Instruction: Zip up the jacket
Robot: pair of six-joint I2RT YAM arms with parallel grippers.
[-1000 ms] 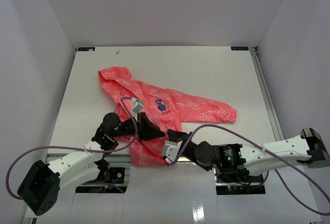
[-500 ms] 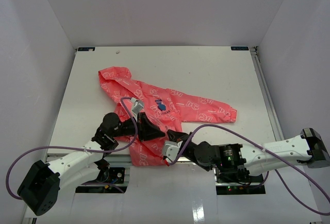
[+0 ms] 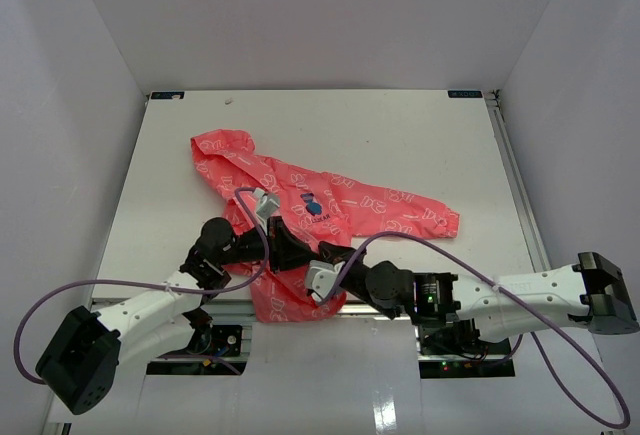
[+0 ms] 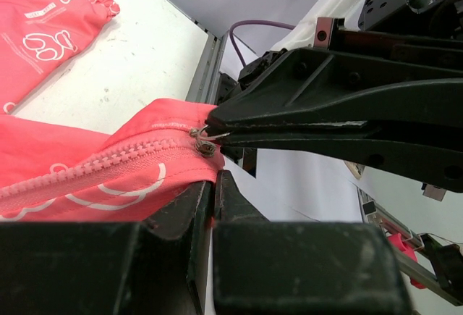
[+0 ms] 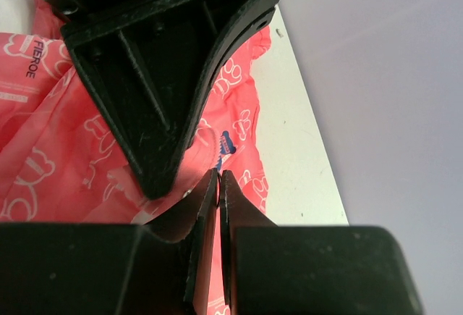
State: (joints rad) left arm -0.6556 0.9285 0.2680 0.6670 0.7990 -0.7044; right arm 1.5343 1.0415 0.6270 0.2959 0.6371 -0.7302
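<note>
The coral-pink jacket [image 3: 345,200] lies spread on the white table [image 3: 400,135], hood at the far left and one sleeve stretched right. Its hem hangs over the near edge. My left gripper [image 4: 213,185] is shut on the hem fabric just below the zipper's bottom end. The pink zipper teeth [image 4: 94,170] run left from the metal slider [image 4: 207,148]. My right gripper [image 5: 219,177] is shut, and in the left wrist view its black fingertips [image 4: 224,123] pinch the slider's pull tab [image 4: 203,133]. Seen from above, both grippers meet at the hem [image 3: 315,255].
A metal rail [image 3: 515,185] runs along the table's right edge. Purple cables [image 3: 60,300] loop from both arms near the front. White enclosure walls stand on three sides. In the right wrist view the left gripper's black body [image 5: 166,76] fills the upper left.
The right arm has shifted left and slightly forward, closing in on the left gripper at the hem. The left arm and the jacket have stayed almost still.
</note>
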